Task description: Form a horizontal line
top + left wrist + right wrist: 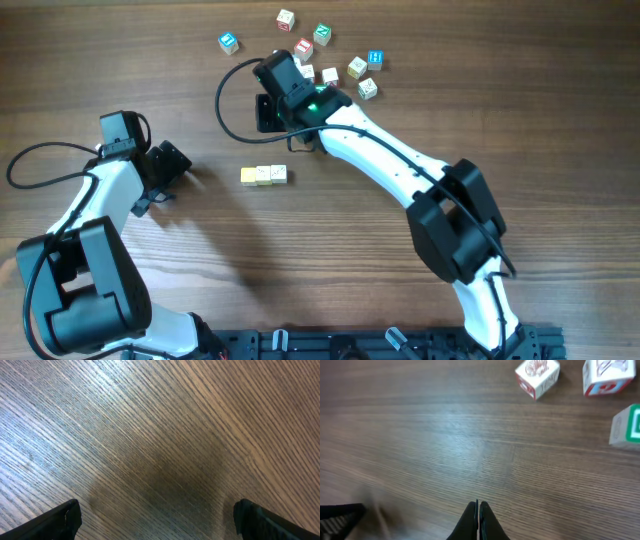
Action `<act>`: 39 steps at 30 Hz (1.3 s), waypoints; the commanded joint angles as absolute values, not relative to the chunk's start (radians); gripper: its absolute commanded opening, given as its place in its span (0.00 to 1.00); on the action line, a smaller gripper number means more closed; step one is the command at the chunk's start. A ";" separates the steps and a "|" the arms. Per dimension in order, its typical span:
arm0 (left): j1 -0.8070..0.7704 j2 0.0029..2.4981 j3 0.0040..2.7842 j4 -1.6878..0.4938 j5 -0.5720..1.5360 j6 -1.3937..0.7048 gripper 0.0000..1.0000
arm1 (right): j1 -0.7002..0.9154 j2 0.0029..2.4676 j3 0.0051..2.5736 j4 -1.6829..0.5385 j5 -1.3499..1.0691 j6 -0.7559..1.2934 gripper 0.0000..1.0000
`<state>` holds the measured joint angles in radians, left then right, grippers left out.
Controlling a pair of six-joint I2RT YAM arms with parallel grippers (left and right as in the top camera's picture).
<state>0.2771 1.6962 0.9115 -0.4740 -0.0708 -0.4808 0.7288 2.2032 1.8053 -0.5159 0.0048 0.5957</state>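
Three cubes in the line [263, 175]; I'm on the fourth. My right gripper [478, 508] has jaws together, empty; it must open over a pale cube [330, 76]. The left gripper [157, 512] sits jaws apart, idle.

Left pincer [157, 519] spread wide; right pincer [479, 519] clamped fully closed.

cube row [263, 175]: one yellow, two cream | table [450, 80]: brown woodgrain

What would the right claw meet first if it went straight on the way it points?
Likely only bare table: the right claw, shut, aims past the nearest cube, though depth is unclear.
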 commanded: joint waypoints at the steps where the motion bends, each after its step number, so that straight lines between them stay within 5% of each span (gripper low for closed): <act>1: 0.279 1.703 0.907 -0.471 -0.080 -0.483 1.00 | 0.737 2.235 1.804 -0.516 0.015 0.579 0.04; 39: 0.279 1.703 0.907 -0.471 -0.080 -0.483 1.00 | 0.750 2.314 1.774 -0.619 -0.173 0.614 0.04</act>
<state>0.2771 1.6962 0.9115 -0.4740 -0.0708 -0.4808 0.7437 2.2971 1.7805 -0.6102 -0.1509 0.6018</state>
